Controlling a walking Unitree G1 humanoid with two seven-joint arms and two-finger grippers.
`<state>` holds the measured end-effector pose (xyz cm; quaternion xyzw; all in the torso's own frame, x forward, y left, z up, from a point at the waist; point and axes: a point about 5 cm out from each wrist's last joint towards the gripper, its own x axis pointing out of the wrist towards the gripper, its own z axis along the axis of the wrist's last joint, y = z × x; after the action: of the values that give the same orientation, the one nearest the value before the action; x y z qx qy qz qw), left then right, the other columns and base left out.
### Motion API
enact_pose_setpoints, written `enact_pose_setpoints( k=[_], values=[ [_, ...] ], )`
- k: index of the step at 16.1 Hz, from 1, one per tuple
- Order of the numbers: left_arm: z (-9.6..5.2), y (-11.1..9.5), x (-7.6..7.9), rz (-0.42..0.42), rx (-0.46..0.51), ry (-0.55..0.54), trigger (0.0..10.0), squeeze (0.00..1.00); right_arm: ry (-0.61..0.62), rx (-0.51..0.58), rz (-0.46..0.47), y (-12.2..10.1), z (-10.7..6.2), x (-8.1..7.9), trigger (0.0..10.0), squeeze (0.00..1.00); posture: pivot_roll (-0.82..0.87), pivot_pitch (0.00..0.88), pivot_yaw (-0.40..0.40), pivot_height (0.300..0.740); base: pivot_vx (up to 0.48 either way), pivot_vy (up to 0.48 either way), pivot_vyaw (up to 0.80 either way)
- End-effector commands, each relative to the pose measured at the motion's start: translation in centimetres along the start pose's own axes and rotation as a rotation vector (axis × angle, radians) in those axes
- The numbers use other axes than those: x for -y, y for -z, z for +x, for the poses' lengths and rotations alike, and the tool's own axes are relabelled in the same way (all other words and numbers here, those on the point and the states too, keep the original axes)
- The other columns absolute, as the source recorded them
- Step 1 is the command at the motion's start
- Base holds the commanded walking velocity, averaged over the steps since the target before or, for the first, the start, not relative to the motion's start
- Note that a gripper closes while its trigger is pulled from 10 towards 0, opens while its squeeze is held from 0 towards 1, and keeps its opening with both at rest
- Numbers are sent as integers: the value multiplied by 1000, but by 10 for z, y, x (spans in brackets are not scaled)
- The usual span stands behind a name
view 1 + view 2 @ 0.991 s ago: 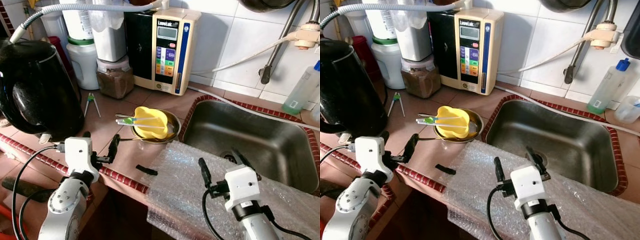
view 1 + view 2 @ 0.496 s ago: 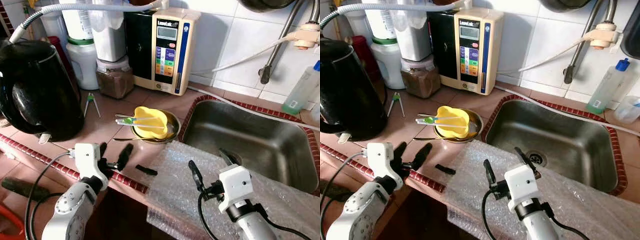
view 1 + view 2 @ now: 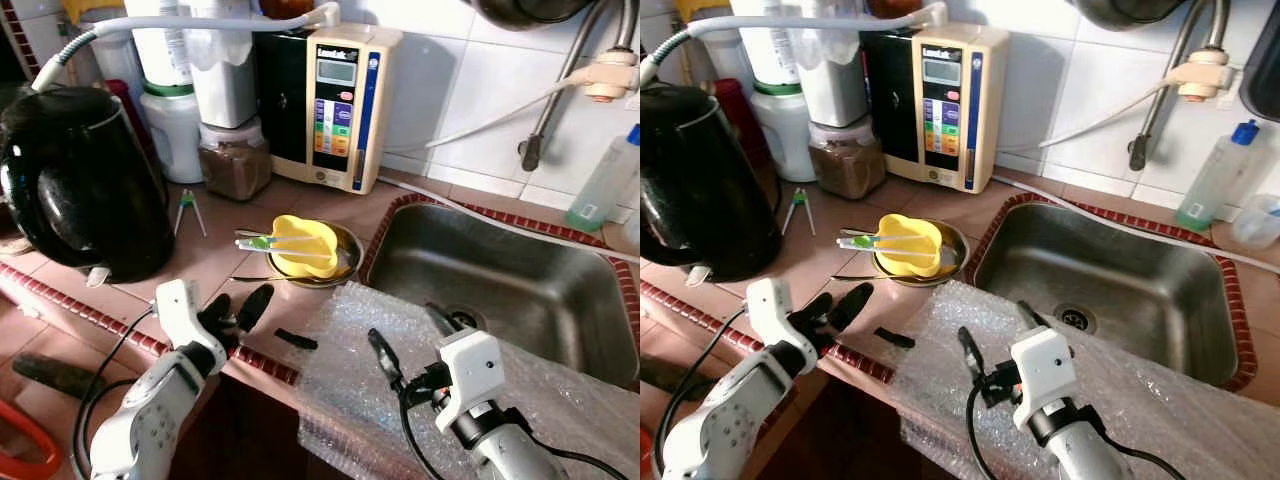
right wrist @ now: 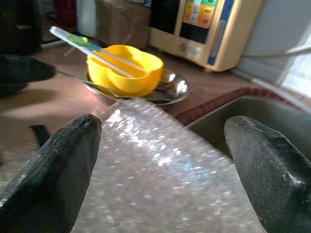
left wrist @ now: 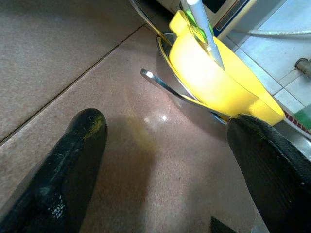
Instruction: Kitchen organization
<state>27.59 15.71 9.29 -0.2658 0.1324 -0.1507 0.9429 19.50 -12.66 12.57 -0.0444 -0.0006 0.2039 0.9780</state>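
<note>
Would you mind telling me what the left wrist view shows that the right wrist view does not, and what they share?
Left wrist view alone: bare brown countertop between the open left pincer fingers, and a close look at the metal spoon handle jutting from under the bowl.

Right wrist view alone: bubble wrap spread below the open right pincer, the red-tiled sink edge, and the beige appliance by the wall.

Both: the yellow bowl in its steel dish, with white-and-green utensils laid across it.
</note>
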Motion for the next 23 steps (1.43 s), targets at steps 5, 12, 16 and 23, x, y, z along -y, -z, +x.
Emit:
enact_pose_setpoints(
  k=[5,12,16,23],
  values=[
    [13,11,3,-19,-61,-6,6353,0,-140,-18,141,-9,-5,-3,10000,0,62,0,-3,740,0,0,0],
    [21,12,5,-47,-45,-14,0,0,-197,-85,172,-3,-10,-3,10000,0,53,0,-2,740,0,0,0],
    [24,10,4,-53,-33,-21,0,0,-239,-102,182,-2,-9,-7,10000,0,63,0,-4,740,0,0,0],
    [24,4,2,-44,-29,-30,0,0,-244,-101,166,0,-4,-9,10000,0,80,0,6,740,0,0,0]
  ],
)
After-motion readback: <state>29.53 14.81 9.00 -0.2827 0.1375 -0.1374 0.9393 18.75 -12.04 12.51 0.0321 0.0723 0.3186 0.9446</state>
